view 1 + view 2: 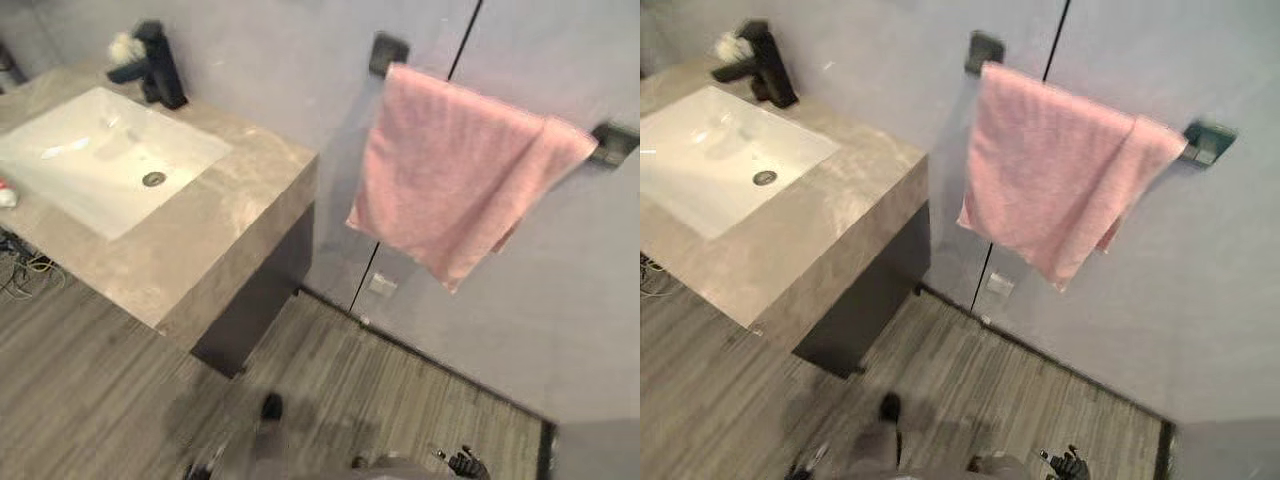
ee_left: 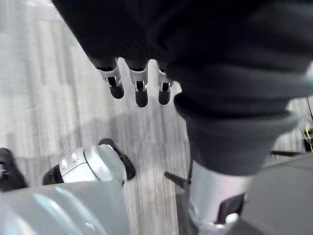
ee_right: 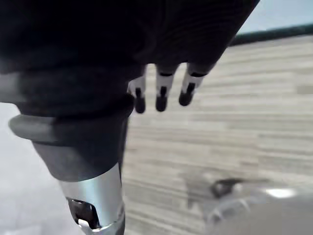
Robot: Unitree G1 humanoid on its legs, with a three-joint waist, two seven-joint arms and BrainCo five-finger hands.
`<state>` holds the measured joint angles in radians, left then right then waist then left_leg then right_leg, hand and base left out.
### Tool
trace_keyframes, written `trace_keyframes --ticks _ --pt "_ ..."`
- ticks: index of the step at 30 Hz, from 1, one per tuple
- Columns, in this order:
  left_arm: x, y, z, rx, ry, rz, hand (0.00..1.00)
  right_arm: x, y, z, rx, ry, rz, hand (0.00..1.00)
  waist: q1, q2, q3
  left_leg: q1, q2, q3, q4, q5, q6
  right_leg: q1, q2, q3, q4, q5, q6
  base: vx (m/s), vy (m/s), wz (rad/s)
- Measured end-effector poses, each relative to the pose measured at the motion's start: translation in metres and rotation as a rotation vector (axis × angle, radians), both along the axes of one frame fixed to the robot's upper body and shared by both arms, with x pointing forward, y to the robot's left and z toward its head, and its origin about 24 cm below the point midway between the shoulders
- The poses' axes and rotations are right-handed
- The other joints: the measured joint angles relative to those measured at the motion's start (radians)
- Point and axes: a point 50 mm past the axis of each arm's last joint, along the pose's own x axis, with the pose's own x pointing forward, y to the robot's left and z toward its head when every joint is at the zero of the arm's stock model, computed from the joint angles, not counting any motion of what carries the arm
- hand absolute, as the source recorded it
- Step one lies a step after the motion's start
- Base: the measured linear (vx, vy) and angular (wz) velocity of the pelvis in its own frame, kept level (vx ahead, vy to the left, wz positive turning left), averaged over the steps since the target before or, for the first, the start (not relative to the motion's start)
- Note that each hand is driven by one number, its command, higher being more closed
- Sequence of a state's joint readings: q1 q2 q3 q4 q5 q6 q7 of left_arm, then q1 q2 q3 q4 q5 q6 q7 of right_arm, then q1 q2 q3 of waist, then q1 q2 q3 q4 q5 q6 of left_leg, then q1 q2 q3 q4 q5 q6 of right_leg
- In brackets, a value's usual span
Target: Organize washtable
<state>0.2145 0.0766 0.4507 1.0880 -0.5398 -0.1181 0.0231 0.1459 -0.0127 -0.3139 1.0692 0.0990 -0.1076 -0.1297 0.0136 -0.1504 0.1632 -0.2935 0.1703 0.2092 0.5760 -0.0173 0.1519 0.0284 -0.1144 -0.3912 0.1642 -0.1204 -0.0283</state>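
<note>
The washtable (image 1: 205, 240) is a grey stone counter at the left, with a white sink (image 1: 95, 155) set into it and a black faucet (image 1: 160, 65) at the back. A pink towel (image 1: 450, 170) hangs folded over a dark wall bar (image 1: 612, 142) to the right of the counter. My left hand (image 2: 141, 88) hangs over the wooden floor, fingers relaxed and holding nothing. My right hand (image 3: 161, 93) also hangs over the floor, fingers straight and empty. Both hands are well below the counter and away from it.
A small white and red item (image 1: 6, 192) lies on the counter's left edge. A pale fluffy thing (image 1: 124, 47) sits behind the faucet. Grey wall panels stand behind the towel. Wood-look floor (image 1: 380, 390) stretches in front of the counter and the wall.
</note>
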Motion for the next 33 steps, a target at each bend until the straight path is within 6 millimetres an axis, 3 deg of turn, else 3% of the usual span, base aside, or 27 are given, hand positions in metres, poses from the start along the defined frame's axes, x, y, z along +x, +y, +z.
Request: trace_keyframes --ticks 1,2,3,6,7,8,9,10,12,13,14,15,16,17,19,20,22,25,26,27,29,33 --pt "-0.001 -0.004 -0.001 -0.015 0.006 -0.003 0.00 -0.006 -0.001 -0.001 -0.002 0.017 -0.004 0.00 0.005 -0.004 -0.001 0.000 0.030 0.055 0.119 -0.053 -0.004 0.006 -0.006 -0.023 0.001 -0.003 -0.004 -0.17 -0.143 1.11" --pt "-0.001 -0.001 -0.001 -0.010 0.005 0.007 0.00 -0.013 0.000 -0.001 -0.002 0.032 -0.004 0.00 0.004 -0.008 -0.006 0.023 0.078 0.131 0.242 -0.107 -0.026 0.008 -0.016 -0.060 -0.009 -0.004 -0.006 -0.17 -0.087 1.07" --pt "0.004 0.000 0.000 -0.004 -0.005 0.013 0.00 -0.018 0.002 -0.003 0.006 0.049 -0.008 0.00 -0.002 0.006 -0.008 0.073 0.123 0.193 0.290 -0.133 -0.065 0.009 -0.027 -0.124 -0.028 -0.001 -0.012 -0.20 -0.059 1.79" --pt "0.017 -0.002 0.000 -0.005 -0.025 -0.025 0.00 -0.035 0.003 -0.005 0.024 0.104 -0.045 0.00 -0.048 0.084 -0.025 0.226 0.223 0.299 0.228 -0.136 -0.085 -0.001 -0.038 -0.300 -0.054 0.017 -0.015 -0.14 0.019 1.83" --pt "0.018 -0.007 -0.001 -0.015 -0.026 -0.027 0.00 -0.036 -0.006 -0.004 0.009 0.102 -0.072 0.00 -0.069 0.117 -0.039 0.285 0.242 0.339 0.146 -0.116 -0.113 -0.010 -0.053 -0.362 -0.054 0.023 -0.008 -0.17 0.193 2.43" --pt "0.025 -0.013 -0.002 -0.025 -0.036 -0.032 0.00 -0.036 -0.013 -0.003 -0.006 0.099 -0.107 0.00 -0.087 0.152 -0.054 0.362 0.245 0.383 -0.050 -0.035 -0.186 -0.025 -0.068 -0.393 -0.049 0.029 -0.002 -0.13 0.183 2.23" --pt "0.029 -0.016 -0.002 -0.027 -0.041 -0.042 0.00 -0.037 -0.016 -0.002 -0.011 0.096 -0.124 0.00 -0.096 0.169 -0.059 0.388 0.237 0.397 -0.150 0.032 -0.211 -0.031 -0.069 -0.397 -0.041 0.037 0.005 -0.15 0.301 2.22" --pt "0.037 -0.024 -0.002 -0.037 -0.053 -0.070 0.00 -0.035 -0.024 -0.001 -0.024 0.090 -0.153 0.00 -0.102 0.210 -0.073 0.424 0.199 0.386 -0.331 0.083 -0.273 -0.042 -0.085 -0.434 0.000 0.057 0.022 -0.13 0.444 2.04" --pt "0.046 -0.030 -0.002 -0.039 -0.062 -0.139 0.00 -0.030 -0.025 0.000 -0.021 0.065 -0.175 0.00 -0.111 0.209 -0.071 0.430 0.145 0.394 -0.452 0.079 -0.279 -0.060 -0.171 -0.436 0.123 0.061 0.013 -0.13 0.543 1.74" --pt "0.051 -0.040 -0.002 -0.056 -0.073 -0.175 0.00 -0.026 -0.032 0.002 -0.039 0.047 -0.193 0.00 -0.111 0.239 -0.064 0.439 0.141 0.380 -0.515 0.075 -0.286 -0.127 -0.201 -0.436 0.244 0.008 0.051 -0.12 0.298 0.98" --pt "0.056 -0.033 0.000 -0.031 -0.069 -0.200 0.00 -0.014 -0.027 0.002 -0.020 0.019 -0.192 0.00 -0.112 0.241 -0.058 0.419 0.170 0.368 -0.538 0.058 -0.310 -0.169 -0.084 -0.418 0.098 0.001 0.073 -0.13 0.194 0.76" --pt "0.059 -0.026 0.001 -0.014 -0.069 -0.216 0.00 -0.013 -0.022 0.001 -0.008 0.015 -0.191 0.00 -0.111 0.216 -0.053 0.412 0.161 0.367 -0.526 0.050 -0.321 -0.176 -0.060 -0.416 0.037 0.053 0.034 -0.14 -0.017 0.63" --pt "0.063 -0.020 0.003 0.001 -0.063 -0.234 0.00 -0.016 -0.019 0.000 -0.002 0.022 -0.196 0.00 -0.119 0.185 -0.037 0.403 0.152 0.351 -0.485 0.021 -0.347 -0.158 -0.062 -0.434 -0.007 0.130 -0.017 -0.07 0.024 0.36" --pt "0.066 -0.030 0.001 -0.025 -0.072 -0.262 0.00 -0.016 -0.023 0.000 -0.012 0.030 -0.204 0.00 -0.110 0.195 -0.042 0.395 0.160 0.356 -0.469 -0.004 -0.344 -0.160 -0.069 -0.421 0.006 0.155 -0.025 -0.06 0.136 0.35" --pt "0.069 -0.053 -0.001 -0.077 -0.084 -0.297 0.00 -0.015 -0.033 0.003 -0.048 0.028 -0.206 0.00 -0.113 0.225 -0.031 0.414 0.125 0.356 -0.519 -0.030 -0.343 -0.170 -0.094 -0.419 0.015 0.154 -0.019 -0.03 0.263 -0.01" --pt "0.074 -0.062 -0.001 -0.093 -0.093 -0.326 0.00 -0.011 -0.037 0.004 -0.056 0.019 -0.206 0.00 -0.111 0.253 -0.019 0.429 0.093 0.351 -0.555 -0.037 -0.346 -0.181 -0.117 -0.405 0.031 0.163 -0.005 -0.08 0.271 -0.06" --pt "0.071 -0.059 -0.001 -0.076 -0.081 -0.338 0.00 -0.010 -0.032 0.003 -0.052 0.024 -0.211 0.00 -0.111 0.231 0.000 0.444 0.054 0.347 -0.559 -0.040 -0.342 -0.179 -0.152 -0.388 0.044 0.175 0.013 -0.11 0.223 -0.02" --pt "0.062 -0.053 -0.003 -0.063 -0.058 -0.334 0.00 -0.011 -0.024 0.001 -0.033 0.034 -0.211 0.00 -0.110 0.200 0.018 0.461 0.023 0.334 -0.564 -0.060 -0.307 -0.172 -0.189 -0.352 0.070 0.188 0.029 -0.13 0.113 0.12" --pt "0.061 -0.051 -0.003 -0.054 -0.054 -0.344 0.00 -0.011 -0.020 0.001 -0.026 0.025 -0.216 0.00 -0.112 0.189 0.022 0.462 0.009 0.313 -0.570 -0.065 -0.299 -0.187 -0.203 -0.265 0.098 0.189 0.031 -0.12 0.089 0.31" --pt "0.060 -0.050 -0.003 -0.047 -0.047 -0.352 0.00 -0.011 -0.019 0.001 -0.023 0.023 -0.219 0.00 -0.112 0.187 0.021 0.461 0.005 0.302 -0.572 -0.070 -0.291 -0.197 -0.203 -0.199 0.115 0.189 0.031 -0.15 0.108 0.40" --pt "0.050 -0.045 -0.003 -0.027 -0.023 -0.367 0.00 -0.017 -0.016 -0.001 -0.006 0.036 -0.238 0.00 -0.110 0.176 0.018 0.453 -0.001 0.265 -0.567 -0.072 -0.288 -0.218 -0.177 0.060 0.128 0.175 0.051 -0.12 0.069 0.38" --pt "0.045 -0.038 -0.003 -0.013 -0.010 -0.359 0.00 -0.018 -0.011 -0.002 0.002 0.042 -0.219 0.00 -0.111 0.145 -0.001 0.424 0.006 0.204 -0.562 -0.059 -0.301 -0.153 -0.154 0.085 0.020 0.137 0.128 -0.04 -0.079 0.38"
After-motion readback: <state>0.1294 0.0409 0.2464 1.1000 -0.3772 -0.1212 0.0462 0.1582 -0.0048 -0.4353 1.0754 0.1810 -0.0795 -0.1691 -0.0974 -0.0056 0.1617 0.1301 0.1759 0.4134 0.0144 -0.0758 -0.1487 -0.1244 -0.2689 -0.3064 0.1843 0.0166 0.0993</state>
